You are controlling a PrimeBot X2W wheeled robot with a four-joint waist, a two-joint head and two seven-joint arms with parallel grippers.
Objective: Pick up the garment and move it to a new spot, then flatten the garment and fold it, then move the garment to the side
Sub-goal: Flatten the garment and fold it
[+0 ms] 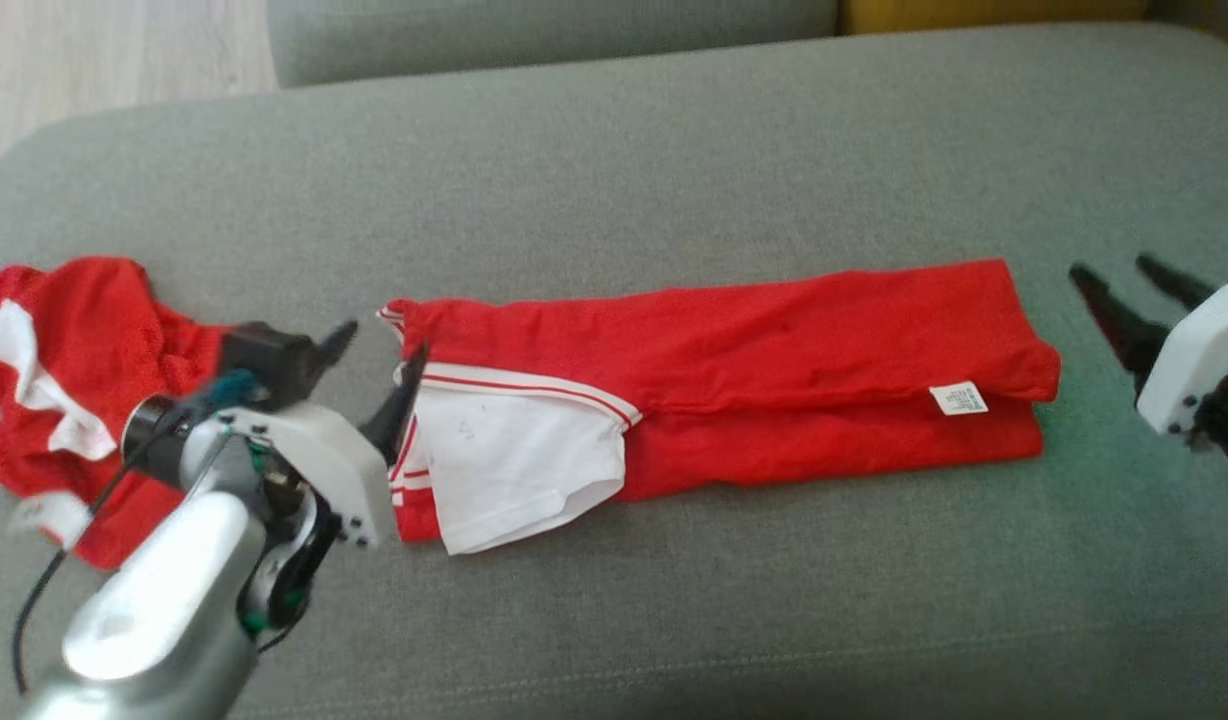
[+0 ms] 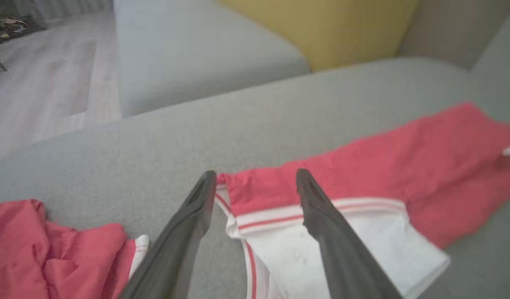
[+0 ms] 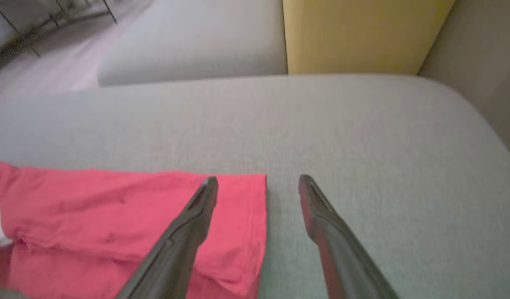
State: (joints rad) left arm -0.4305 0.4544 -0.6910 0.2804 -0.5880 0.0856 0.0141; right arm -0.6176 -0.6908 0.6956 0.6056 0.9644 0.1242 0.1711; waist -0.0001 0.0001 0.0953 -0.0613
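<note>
Showing the head view first: the garment (image 1: 774,340) lies as 1 long red strip, folded lengthwise, across the middle of a grey seat cushion (image 1: 614,150). The left gripper (image 1: 384,345) stands with jaws apart and empty at the strip's left end, 1 fingertip touching or just above the striped trim, which of the 2 cannot be told. The right gripper (image 1: 1109,268), likewise spread and empty, hangs just beyond the right end, apart from the cloth. A white sleeve (image 1: 514,450) with red-striped edging spills from the near edge, a small white label (image 1: 959,398) lies near the right end, and a second red garment (image 1: 84,330) sits crumpled at far left. Left wrist view: the left gripper (image 2: 256,174) brackets the end corner of the garment (image 2: 383,166); the fabric looks thin, soft and limp. Judged risk: a fingertip catching the trim on retreat would drag the fold open, and the loose sleeve (image 2: 363,241) may flop out at the next fold. Right wrist view: the right gripper (image 3: 258,179) straddles the straight hem of the garment (image 3: 114,207), 1 finger over cloth, 1 over bare seat cushion (image 3: 383,145); a shallow pinch here would probably take only the top layer, letting the layers slide apart on the coarse-woven upholstery
</note>
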